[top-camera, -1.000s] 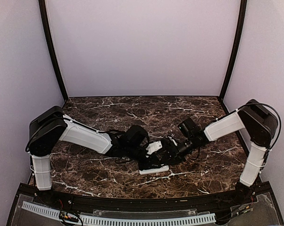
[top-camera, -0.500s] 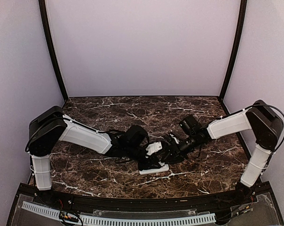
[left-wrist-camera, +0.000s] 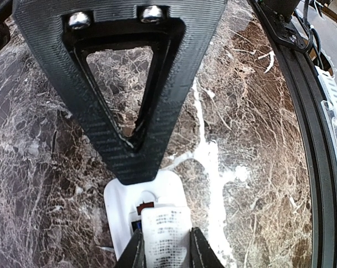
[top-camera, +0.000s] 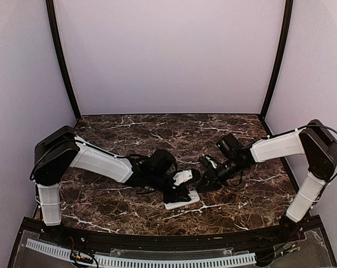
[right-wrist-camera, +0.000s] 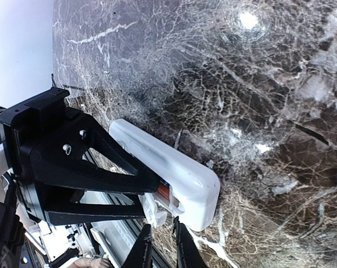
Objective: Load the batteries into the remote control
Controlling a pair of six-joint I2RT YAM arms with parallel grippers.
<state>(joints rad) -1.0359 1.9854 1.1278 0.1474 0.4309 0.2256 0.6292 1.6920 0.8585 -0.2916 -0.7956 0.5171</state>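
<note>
Left gripper (left-wrist-camera: 167, 252) holds a small white piece over the remote control (left-wrist-camera: 128, 207) on the table (left-wrist-camera: 258, 139) near its front edge; right gripper (right-wrist-camera: 162, 248), nearly closed, just beside.

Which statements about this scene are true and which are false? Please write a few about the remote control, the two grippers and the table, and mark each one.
1. The left gripper is holding a small white piece over the remote control. True.
2. The remote control lies at the far edge of the table. False: it lies near the front edge, about midway between the two arms.
3. The right gripper has its tips close to one end of the remote control. True.
4. The table is plain white. False: it is dark marble with white veins.
</note>
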